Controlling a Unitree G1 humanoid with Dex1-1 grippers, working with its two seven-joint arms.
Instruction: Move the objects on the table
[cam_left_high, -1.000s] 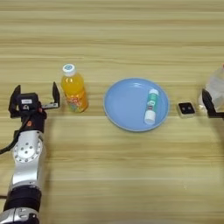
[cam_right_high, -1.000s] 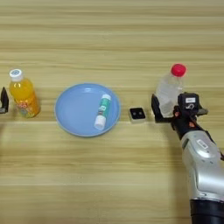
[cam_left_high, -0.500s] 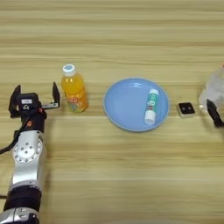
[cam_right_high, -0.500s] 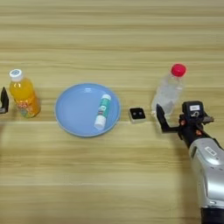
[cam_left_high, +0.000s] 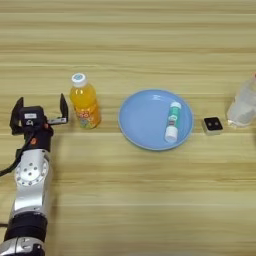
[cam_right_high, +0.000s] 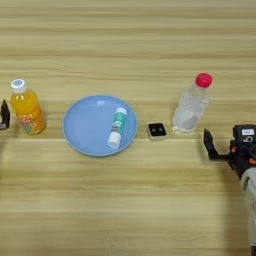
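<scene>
While both claws hover apart, bottles stand free.

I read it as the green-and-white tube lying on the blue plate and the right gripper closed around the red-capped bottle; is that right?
Only partly. The tube does lie on the blue plate, but the right gripper is not around the red-capped bottle: the right eye view shows it open, apart from the bottle, nearer the robot and to the bottle's right.
</scene>
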